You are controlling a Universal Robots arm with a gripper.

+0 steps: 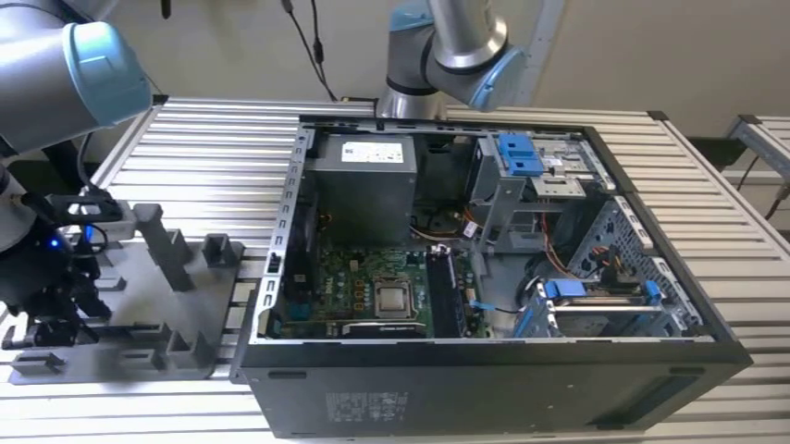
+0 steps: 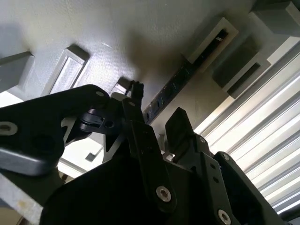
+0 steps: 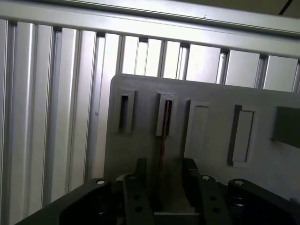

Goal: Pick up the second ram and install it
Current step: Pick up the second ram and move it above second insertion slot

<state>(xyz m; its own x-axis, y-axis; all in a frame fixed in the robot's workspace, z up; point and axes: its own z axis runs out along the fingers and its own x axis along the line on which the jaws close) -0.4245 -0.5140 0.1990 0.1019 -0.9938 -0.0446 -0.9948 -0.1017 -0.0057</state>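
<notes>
Exterior view bright, even, sharp. Second wrist view dim, jaws blurred, bench point(image 2: 262, 136) glaring; first wrist view maybe soft.

Place: robotics lab, PC-assembly test bench.
Evidence:
- bench top point(image 1: 210, 139) of ribbed aluminium profiles
- industrial robot arm point(image 1: 445, 46), silver tubes, blue joint caps, standing at bench's far edge
- another such joint point(image 1: 74, 65) at exterior view's left
- black gripper point(image 3: 164, 163) over grey holder plate point(image 1: 136, 305) with moulded slots and posts
- desktop computer case point(image 1: 494, 388) lying open, motherboard point(image 1: 358, 287) exposed
- cables point(image 1: 314, 46) hanging down plain pale wall point(image 1: 222, 46)
</notes>
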